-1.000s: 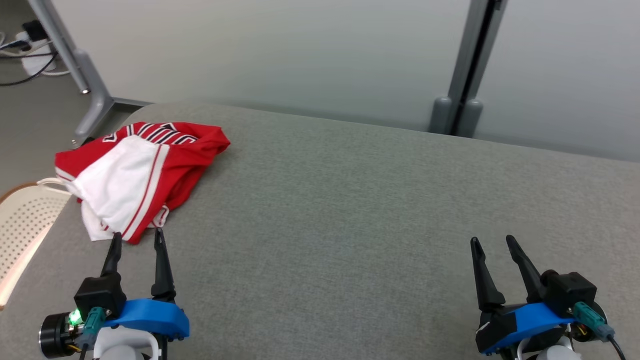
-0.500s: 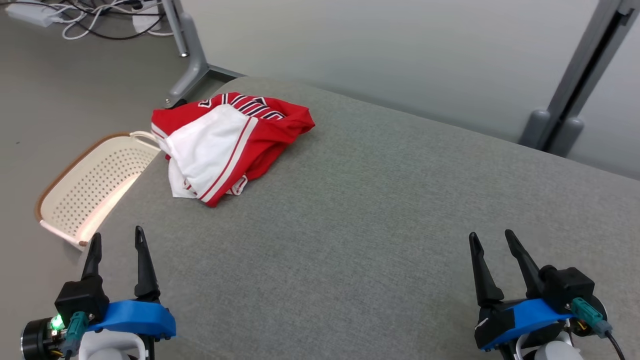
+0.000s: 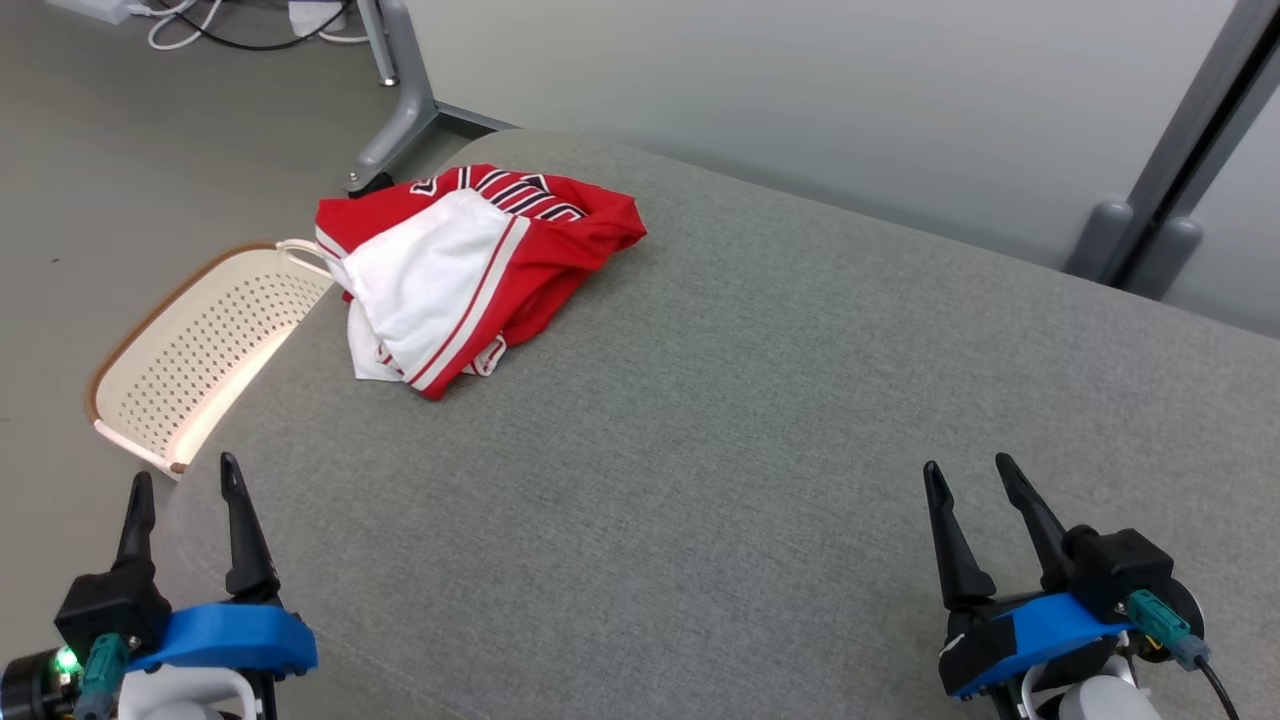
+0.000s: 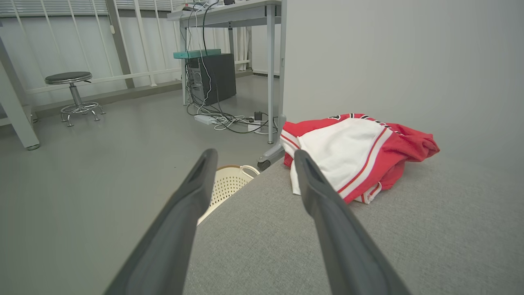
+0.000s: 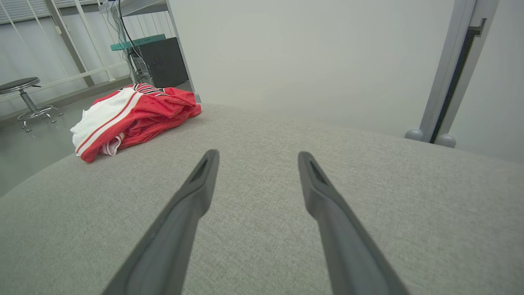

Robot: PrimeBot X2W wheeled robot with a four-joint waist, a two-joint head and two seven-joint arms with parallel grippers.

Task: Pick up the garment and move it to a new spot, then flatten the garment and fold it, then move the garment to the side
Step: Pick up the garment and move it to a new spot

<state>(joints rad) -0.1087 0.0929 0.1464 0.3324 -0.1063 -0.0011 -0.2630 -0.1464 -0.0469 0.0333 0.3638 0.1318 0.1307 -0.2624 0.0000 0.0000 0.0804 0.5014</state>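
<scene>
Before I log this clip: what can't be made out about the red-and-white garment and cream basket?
- Crumpled red-and-white garment: type and lettering hidden by its own folds, all views.
- Cream perforated basket: part hidden behind grey fabric tabletop, head and left wrist views.

Our head cam swung left. Our left gripper (image 3: 184, 468), w/ tips at the hem of the crumpled red-and-white fabric garment (image 3: 470, 270) before, is now well apart from it, at the near-left corner of the grey upholstered bench (image 3: 720, 450).
</scene>
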